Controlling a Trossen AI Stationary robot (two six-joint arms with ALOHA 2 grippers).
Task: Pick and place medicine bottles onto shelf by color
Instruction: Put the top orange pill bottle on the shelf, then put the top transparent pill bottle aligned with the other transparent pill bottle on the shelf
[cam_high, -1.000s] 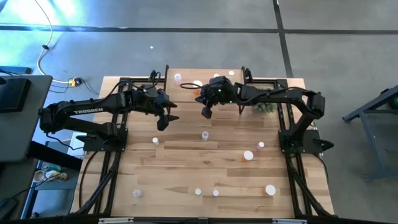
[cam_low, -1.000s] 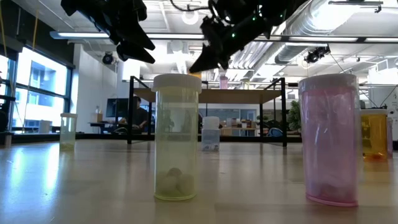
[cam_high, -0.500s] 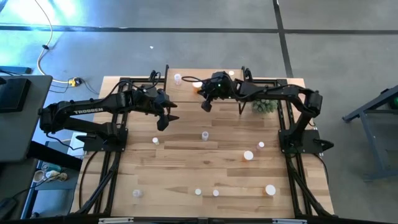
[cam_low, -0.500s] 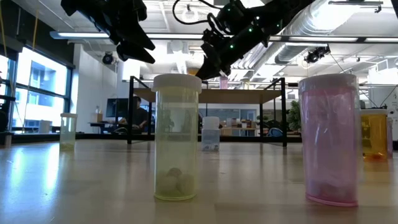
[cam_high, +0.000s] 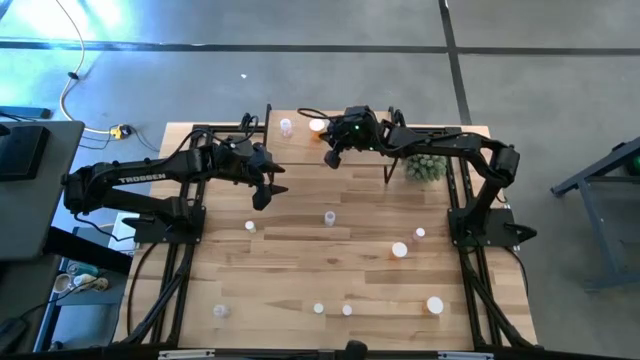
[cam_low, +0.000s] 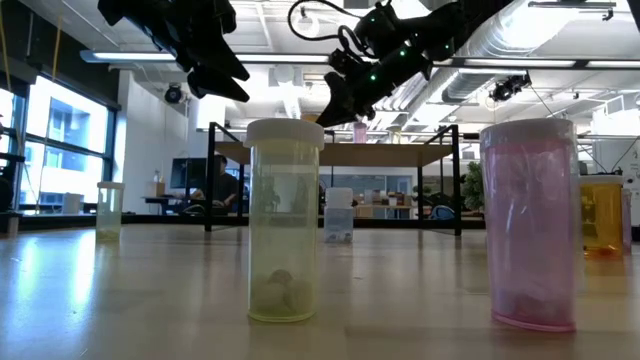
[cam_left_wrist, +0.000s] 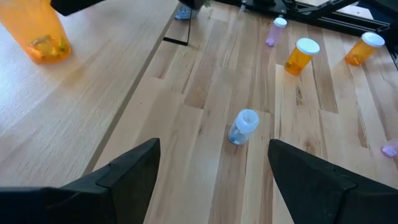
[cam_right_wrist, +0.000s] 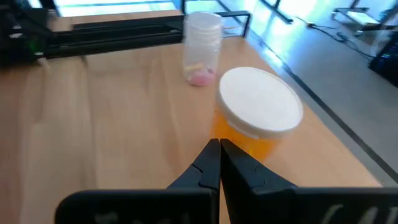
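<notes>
Here, orange bottle (cam_right_wrist: 256, 118) — just beyond right tool (cam_right_wrist: 217, 163)

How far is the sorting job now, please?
Done: an orange bottle and a clear bottle stand on the shelf. In hand: nothing; the right gripper is shut and empty beside the orange one, the left gripper open above the table. Left: bottles still on the table.

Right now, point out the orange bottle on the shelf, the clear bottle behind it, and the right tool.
orange bottle (cam_right_wrist: 259, 109), right wrist view, on its white cap.
clear bottle (cam_right_wrist: 202, 43), right wrist view, on its body.
right tool (cam_right_wrist: 219, 163), right wrist view, where its shut fingertips meet.
</notes>
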